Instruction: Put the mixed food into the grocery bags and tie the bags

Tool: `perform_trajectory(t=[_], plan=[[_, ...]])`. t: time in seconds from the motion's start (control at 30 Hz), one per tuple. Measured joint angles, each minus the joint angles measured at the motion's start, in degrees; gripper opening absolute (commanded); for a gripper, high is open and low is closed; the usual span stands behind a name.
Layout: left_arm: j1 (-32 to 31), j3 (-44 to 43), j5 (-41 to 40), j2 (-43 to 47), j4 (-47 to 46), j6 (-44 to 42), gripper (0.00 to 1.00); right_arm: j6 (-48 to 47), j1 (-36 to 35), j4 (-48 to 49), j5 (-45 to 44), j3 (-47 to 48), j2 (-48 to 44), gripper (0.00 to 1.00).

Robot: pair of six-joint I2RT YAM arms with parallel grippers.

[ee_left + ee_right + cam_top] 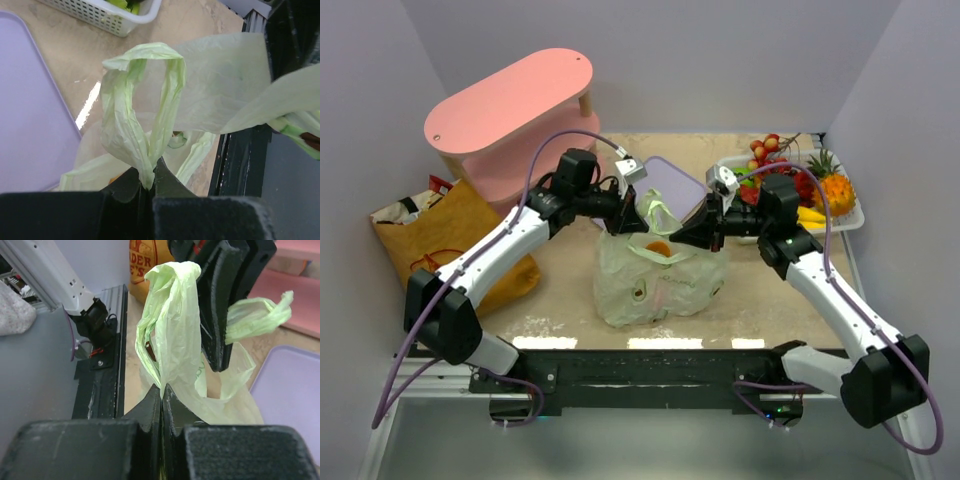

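The pale-green plastic bag (655, 280) stands in the table's middle with something orange (658, 249) showing at its mouth. My left gripper (638, 217) is shut on one handle loop (137, 115) of the bag. My right gripper (688, 232) is shut on the other handle (170, 330). The two grippers sit close together above the bag's mouth. The brown paper bag (450, 240) lies at the left, and its red print shows in the right wrist view (147, 260). The snack packets and the bread loaf are hidden.
A pink two-tier stand (510, 110) is at the back left. A lavender tray (675, 185) lies behind the bag. A white basket (848, 218) of toy fruit sits at the back right. The black rail (650, 360) runs along the near edge.
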State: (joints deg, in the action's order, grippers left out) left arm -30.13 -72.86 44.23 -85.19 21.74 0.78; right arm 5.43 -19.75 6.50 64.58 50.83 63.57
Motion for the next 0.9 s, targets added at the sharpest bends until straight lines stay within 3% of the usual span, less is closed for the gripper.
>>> perform_trajectory(t=[0.3,0.63,0.73,0.9], plan=[[0.0,-0.1,0.1,1.0,5.5,-6.7,0.01,-6.5,-2.1,-11.8,-0.5,7.0,8.9,0.0],[0.0,0.8,-2.2,3.3,7.8,-9.4,0.59,-8.4,-3.4,-17.7,-1.6,13.8,14.8,0.0],[0.0,1.7,-3.1,6.0,8.0,-9.5,0.68,-8.9,-3.5,-19.1,-2.2,14.4,16.0,0.0],[0.0,2.7,-3.6,9.3,8.2,-9.6,0.75,-9.8,-4.3,-21.2,-3.2,16.4,17.9,0.0]])
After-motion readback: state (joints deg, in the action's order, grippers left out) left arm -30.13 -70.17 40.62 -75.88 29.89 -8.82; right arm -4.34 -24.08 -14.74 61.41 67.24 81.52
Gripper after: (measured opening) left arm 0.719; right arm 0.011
